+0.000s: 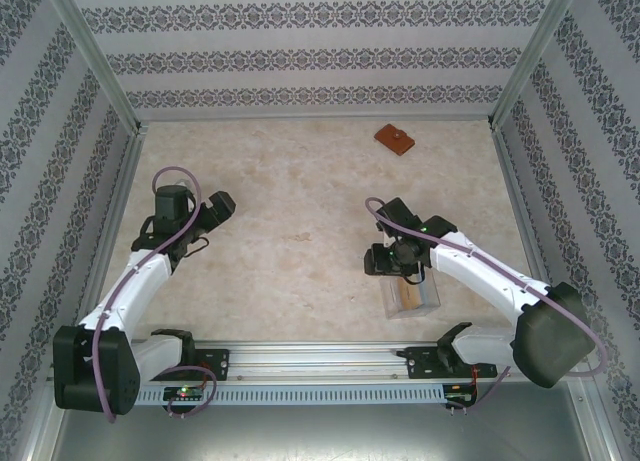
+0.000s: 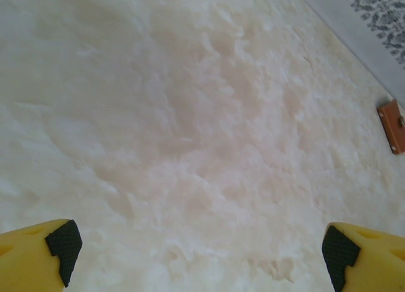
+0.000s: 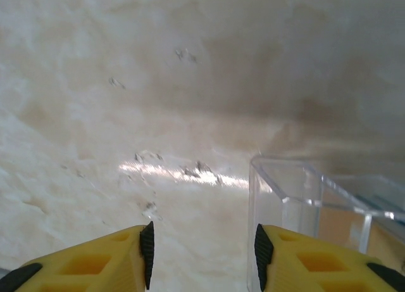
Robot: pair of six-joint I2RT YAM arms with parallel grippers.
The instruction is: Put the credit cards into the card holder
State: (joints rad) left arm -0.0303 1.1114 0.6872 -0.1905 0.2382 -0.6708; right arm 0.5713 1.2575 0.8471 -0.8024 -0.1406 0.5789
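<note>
Your right gripper (image 3: 202, 263) stands about half open, with bare table (image 3: 126, 114) between its fingers and nothing held. One finger sits right against the near corner of the clear plastic box (image 3: 297, 190). From the wrist view you cannot tell whether it touches the wall.

The credit cards (image 1: 408, 297) are inside that box, showing tan through the clear sides with a hint of blue behind. They seem to stand on edge, though the exact stacking is hard to read.

Expect them to be light, thin and stiff along their length, and slick on both faces. They may bow or snap out sideways if you squeeze hard. Take one across its thin faces near a free top edge, with the pads well onto the plastic. Taking it by a corner risks letting it pivot.

The box looks light too and could skid or tip if a finger pushes it, so come in from above, between its walls.

The card holder (image 1: 395, 139) lies closed near the far wall, well apart from the box.

Your left gripper (image 2: 199, 257) is spread as wide as it goes over bare table. It holds nothing, and the holder is off at the right edge of its view.
</note>
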